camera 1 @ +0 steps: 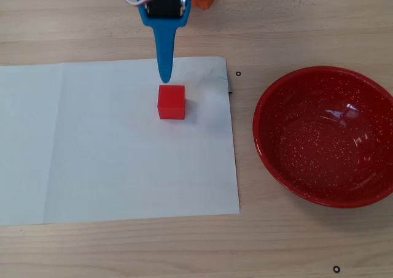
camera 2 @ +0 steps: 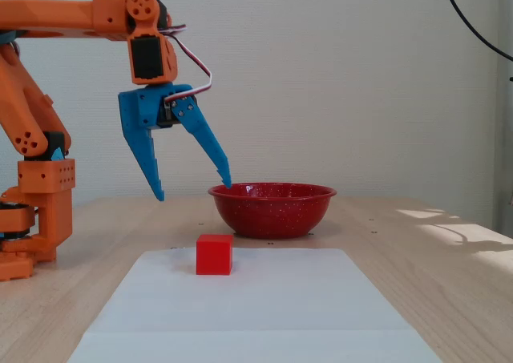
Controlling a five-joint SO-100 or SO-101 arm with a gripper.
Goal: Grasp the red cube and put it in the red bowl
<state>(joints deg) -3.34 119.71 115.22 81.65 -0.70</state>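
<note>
The red cube [camera 1: 171, 102] [camera 2: 214, 255] sits on a white paper sheet [camera 1: 110, 167] [camera 2: 256, 315]. The red bowl [camera 1: 325, 137] [camera 2: 272, 209], glossy with white speckles, stands empty on the wooden table, to the right of the sheet in the overhead view. My blue gripper [camera 1: 166, 75] [camera 2: 195, 191] hangs above the table, open and empty, its fingers spread wide in the fixed view. Its tips are above the cube and, in the overhead view, just past the cube's far side.
The orange arm and its base [camera 2: 36, 211] stand at the left in the fixed view. Small black marks [camera 1: 238, 74] dot the wooden table [camera 1: 184, 247]. A black cable [camera 2: 473, 26] hangs at the top right.
</note>
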